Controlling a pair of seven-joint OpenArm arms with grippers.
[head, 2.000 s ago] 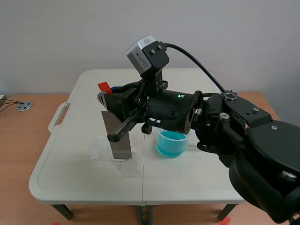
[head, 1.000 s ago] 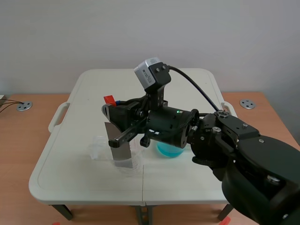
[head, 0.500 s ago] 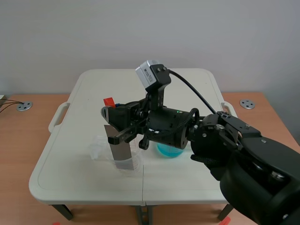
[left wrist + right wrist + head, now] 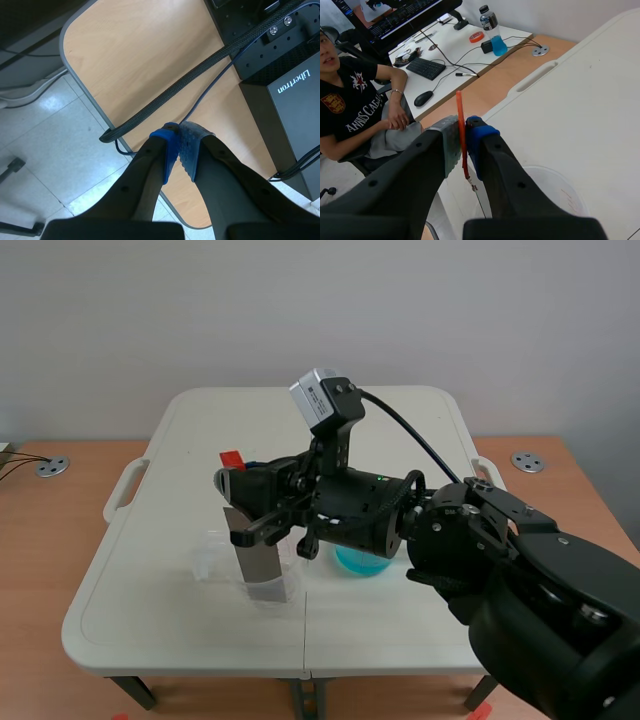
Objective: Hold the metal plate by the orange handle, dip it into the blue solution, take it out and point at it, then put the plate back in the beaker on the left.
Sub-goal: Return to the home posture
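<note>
Scene view: right gripper (image 4: 235, 478) clamps orange handle (image 4: 232, 456); metal plate (image 4: 257, 562) sits deeper in clear beaker (image 4: 280, 592) than a second ago. Release likely next. Left gripper (image 4: 179, 146) closed, empty.

Item, my gripper (image 4: 463, 129): fingers clamped on the orange handle (image 4: 459, 106), which is edge-on between my grey-green and blue pads. Under it: clear beaker (image 4: 547, 192) on the white table (image 4: 580, 90). Beyond the table: seated person (image 4: 365, 115), keyboard (image 4: 426, 68), mouse (image 4: 423, 98), bottle (image 4: 492, 34) of blue liquid.
</note>
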